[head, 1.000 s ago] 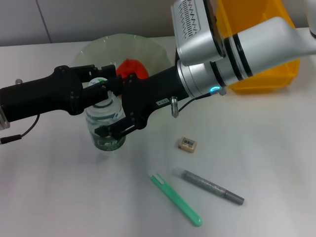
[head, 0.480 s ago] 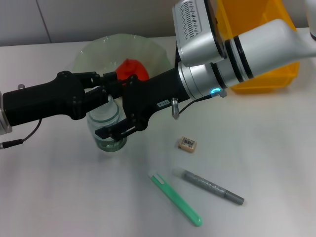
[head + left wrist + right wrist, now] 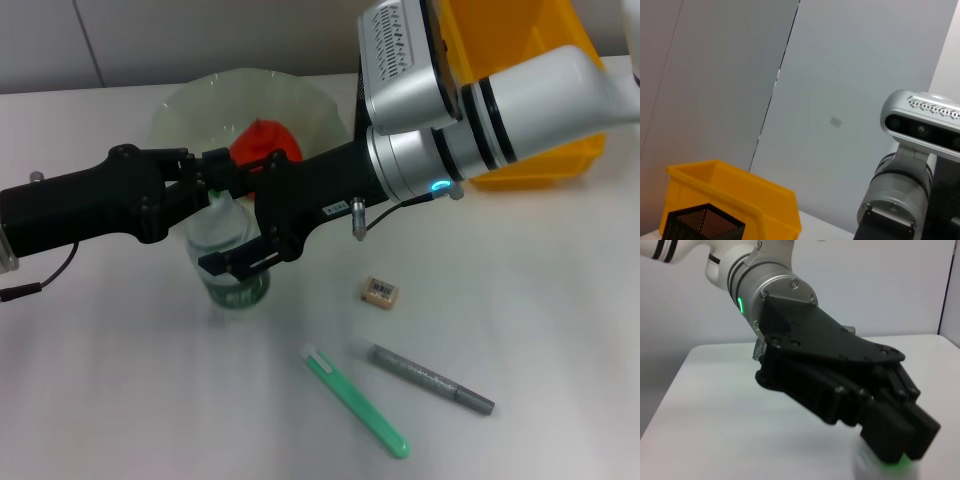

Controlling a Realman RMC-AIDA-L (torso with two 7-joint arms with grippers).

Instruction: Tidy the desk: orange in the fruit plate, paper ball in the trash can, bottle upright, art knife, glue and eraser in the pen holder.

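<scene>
Standing upright on the white counter (image 3: pixel 560 300), the bottle (image 3: pixel 232 262) is clear ribbed plastic with a green label whose print cannot be read, and a white cap. The left gripper (image 3: pixel 215 190) comes in from one side with its black fingers nearly shut just above the bottle's cap. The right gripper (image 3: pixel 255 235) reaches in from the opposite side, its black fingers spread around the bottle's body, one finger in front of it.

Just behind both grippers sits the fruit plate (image 3: pixel 190 100), pale green, translucent, wavy-rimmed, with the red-orange orange (image 3: pixel 262 137) inside. Near the right gripper, on its wrist side, lies the eraser (image 3: pixel 380 291), a small beige block with a barcode sticker. Closer to the robot than the grippers lie a green art knife (image 3: pixel 358 405) and a grey pen-shaped glue stick (image 3: pixel 432 378), near each other. The bright yellow trash can (image 3: pixel 530 165) stands beyond the right arm; the left wrist view shows the black mesh pen holder (image 3: pixel 700 225) just beside it. Pale grey wall panels rise behind the counter.
</scene>
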